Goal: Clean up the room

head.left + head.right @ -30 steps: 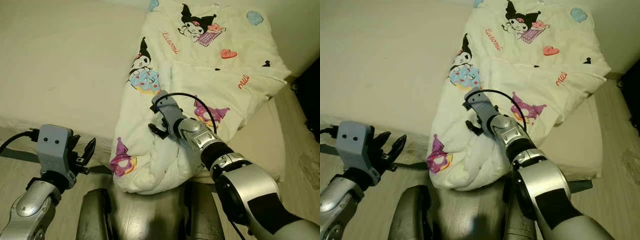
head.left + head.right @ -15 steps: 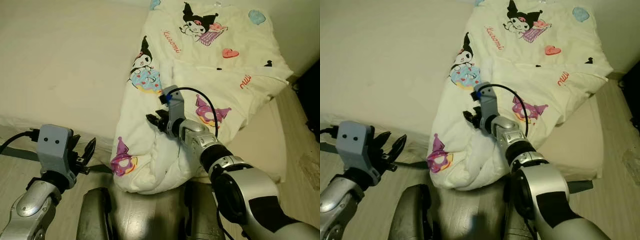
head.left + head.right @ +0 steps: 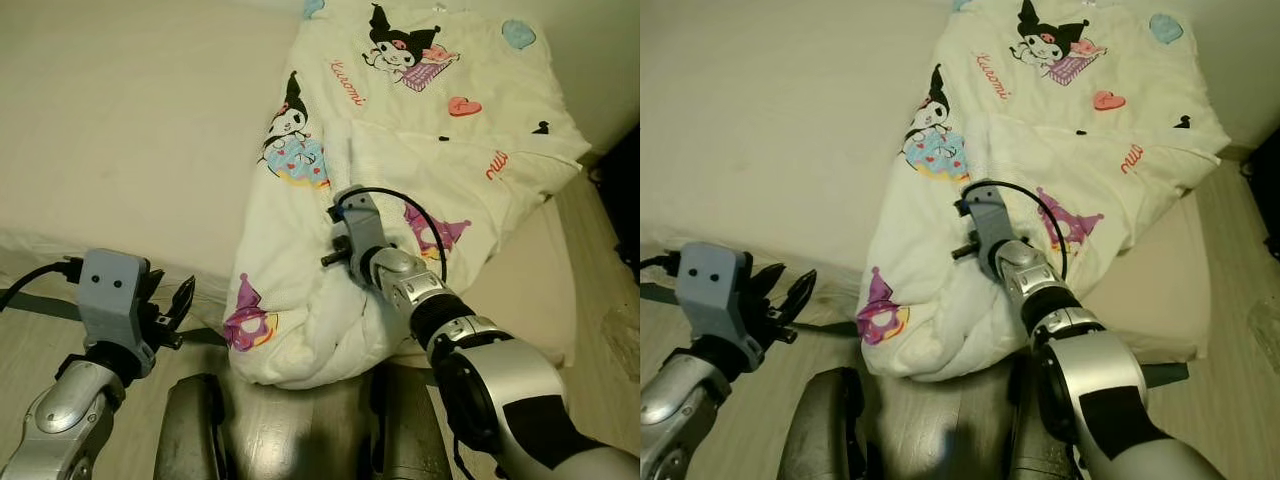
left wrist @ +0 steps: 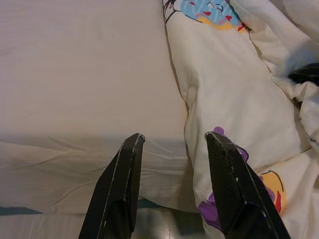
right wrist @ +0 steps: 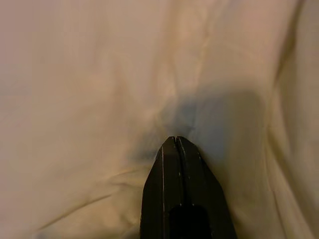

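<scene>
Pressing right hand (image 5: 175, 142), fingers together, into cartoon-print blanket (image 3: 400, 130) on bed (image 3: 130, 130); left hand (image 4: 174, 144) fingers apart at 8 o'clock, nr bed edge.

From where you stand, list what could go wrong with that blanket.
The right gripper looks shut with its tips against the blanket, perhaps pinching little or no cloth, so a pull may slip off. The blanket's lower edge overhangs the bed; tugging could drag it to the floor. The left gripper hangs open, giving no support.
</scene>
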Motion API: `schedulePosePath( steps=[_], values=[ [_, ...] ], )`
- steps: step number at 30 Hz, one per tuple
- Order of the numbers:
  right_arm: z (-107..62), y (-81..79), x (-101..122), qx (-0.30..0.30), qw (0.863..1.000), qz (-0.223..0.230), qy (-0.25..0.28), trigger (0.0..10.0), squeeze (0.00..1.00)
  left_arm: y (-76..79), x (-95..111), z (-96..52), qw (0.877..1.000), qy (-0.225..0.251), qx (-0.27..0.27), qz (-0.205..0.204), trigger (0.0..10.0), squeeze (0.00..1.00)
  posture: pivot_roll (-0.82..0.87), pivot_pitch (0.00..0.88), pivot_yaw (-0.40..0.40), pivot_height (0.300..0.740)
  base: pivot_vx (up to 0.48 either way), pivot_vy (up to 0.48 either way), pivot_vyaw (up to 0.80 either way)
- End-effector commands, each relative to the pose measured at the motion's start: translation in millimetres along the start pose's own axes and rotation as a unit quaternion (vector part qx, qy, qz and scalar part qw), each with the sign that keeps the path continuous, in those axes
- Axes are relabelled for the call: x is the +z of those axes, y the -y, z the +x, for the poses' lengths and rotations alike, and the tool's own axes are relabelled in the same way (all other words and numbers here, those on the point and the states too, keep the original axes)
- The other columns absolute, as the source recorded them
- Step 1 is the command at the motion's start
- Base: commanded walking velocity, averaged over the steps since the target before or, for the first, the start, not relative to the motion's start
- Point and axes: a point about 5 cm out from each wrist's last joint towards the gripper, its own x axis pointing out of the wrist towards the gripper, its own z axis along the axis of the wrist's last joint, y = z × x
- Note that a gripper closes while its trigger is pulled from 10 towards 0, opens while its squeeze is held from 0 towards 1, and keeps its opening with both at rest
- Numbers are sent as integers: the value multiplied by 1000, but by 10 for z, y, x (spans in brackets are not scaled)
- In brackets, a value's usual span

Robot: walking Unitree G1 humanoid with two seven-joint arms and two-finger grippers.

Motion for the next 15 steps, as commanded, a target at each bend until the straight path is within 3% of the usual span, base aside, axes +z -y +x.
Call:
schedulePosePath(
  steps=[1,2,4,5,7,10,12,13,15],
  values=[
    [-59,249,-202,-83,995,35,-32,2431,0,5,-23,-17,1000,-9,-9,5,10000,0,131,400,-55,551,0,0,0],
    [-59,249,-202,-83,995,35,-32,2431,0,5,-23,-17,1000,-9,-9,5,10000,0,131,400,-55,551,0,0,0],
    [-122,498,-126,-169,984,56,-12,2627,0,-2,-16,-6,1000,-7,-11,6,10000,0,126,399,-55,551,0,0,0],
    [-122,498,-126,-169,984,56,-12,2627,0,-2,-16,-6,1000,-7,-11,6,10000,0,126,399,-55,551,0,0,0],
    [-162,625,-66,-214,974,80,5,1882,0,-8,-12,-3,1000,-6,-11,6,10000,0,126,399,-55,551,0,0,0],
    [-185,686,-36,-239,967,92,14,1882,0,-12,-11,-4,1000,-6,-12,6,10000,0,126,399,-55,551,0,0,0],
    [-213,746,-10,-274,951,142,31,235,0,-21,-18,-13,1000,-7,-13,7,10000,0,103,396,-54,551,0,0,0],
    [-215,736,-26,-287,944,162,35,745,0,-23,-28,-18,1000,-9,-14,7,10000,0,94,394,-52,551,0,0,0],
    [-214,722,-43,-293,939,174,35,745,0,-23,-37,-22,1000,-10,-14,7,10000,0,87,392,-52,551,0,0,0]
  ],
)
